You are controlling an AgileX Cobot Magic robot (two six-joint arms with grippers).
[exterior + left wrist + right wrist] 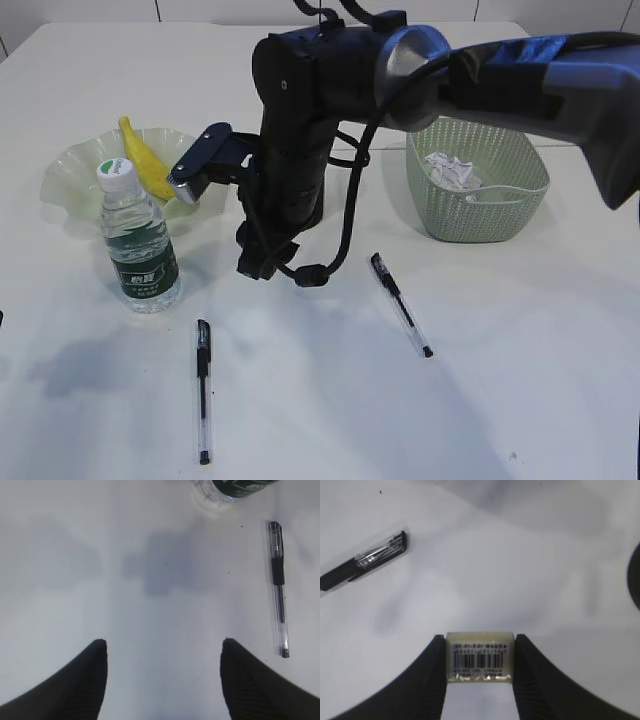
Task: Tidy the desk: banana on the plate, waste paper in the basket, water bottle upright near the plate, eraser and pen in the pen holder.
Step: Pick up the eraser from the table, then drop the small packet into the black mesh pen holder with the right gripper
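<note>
My right gripper [480, 645] is shut on the eraser [480, 660], a small cream block with a barcode label, and holds it above the table. In the exterior view this arm reaches across the middle, with its gripper [262, 262] low, right of the bottle. The banana [148, 165] lies on the green plate [70, 175]. The water bottle [140, 250] stands upright in front of the plate. Crumpled paper [450, 170] lies in the green basket [480, 215]. Two pens [203, 390] [400, 305] lie on the table. My left gripper [164, 647] is open and empty. I cannot make out the pen holder.
The left wrist view shows the bottle's base [230, 487] at the top and a pen [278, 585] at the right. The right wrist view shows a pen's capped end [370, 560] at the upper left and a dark curved edge [635, 577] at the right.
</note>
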